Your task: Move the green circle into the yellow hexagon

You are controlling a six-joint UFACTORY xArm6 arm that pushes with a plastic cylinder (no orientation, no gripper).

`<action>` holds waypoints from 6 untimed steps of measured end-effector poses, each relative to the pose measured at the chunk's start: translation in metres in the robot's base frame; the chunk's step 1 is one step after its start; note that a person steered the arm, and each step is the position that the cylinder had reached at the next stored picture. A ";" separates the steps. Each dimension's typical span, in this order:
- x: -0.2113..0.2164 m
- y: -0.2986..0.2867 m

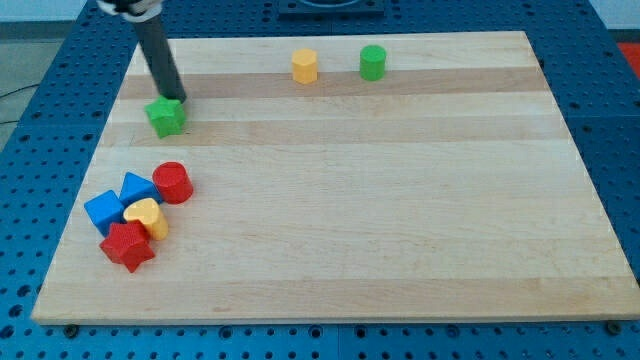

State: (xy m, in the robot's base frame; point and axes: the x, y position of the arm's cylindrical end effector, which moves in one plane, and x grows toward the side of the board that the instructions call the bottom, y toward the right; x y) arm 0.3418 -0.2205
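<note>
Bare wood separates green circle [373,62] from yellow hexagon [304,66]; my tip [177,100], jawless, touches green star [166,117].

**One camera looking down the board**

A single view is looking down from above and in front of the wooden board [330,200], tilting so the far edge is sitting at the view's top. It is standing back enough to be taking in the whole board and the blue perforated table [40,120] around it.
</note>
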 end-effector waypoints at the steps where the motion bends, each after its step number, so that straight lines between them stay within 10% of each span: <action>1: 0.063 0.025; 3: 0.067 0.168; 5: -0.066 0.390; 6: -0.080 0.303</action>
